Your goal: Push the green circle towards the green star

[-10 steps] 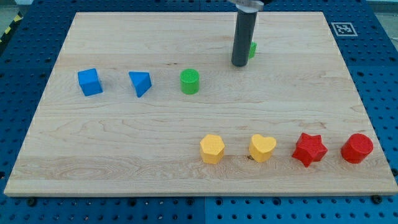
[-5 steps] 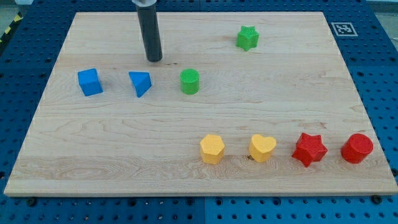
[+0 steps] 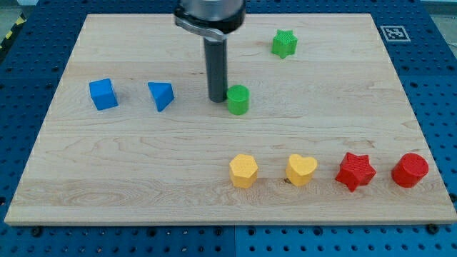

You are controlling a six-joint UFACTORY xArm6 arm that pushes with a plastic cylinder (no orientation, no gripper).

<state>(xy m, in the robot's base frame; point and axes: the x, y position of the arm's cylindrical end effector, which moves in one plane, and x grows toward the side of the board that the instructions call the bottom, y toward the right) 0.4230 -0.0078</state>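
The green circle point(image 3: 238, 100) sits a little left of the tabletop's point(image 3: 128, 178) centre, with my tip point(image 3: 217, 98) touching, or just beside, its left side; there is no claw, only the bare rod. The green star point(image 3: 284, 43) lies well apart, far and to the right. To drive the circle starward, the tip would best shift to its near-left flank and push diagonally through its centre, lest it slip aside.

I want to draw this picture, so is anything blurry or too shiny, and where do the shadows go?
In the camera view everything looks sharp: the green circle, green star and my tip, which sits at the circle's left side. The light is soft and even, with no strong glare on the wooden board. Shadows are faint, hugging the bases of the blocks.
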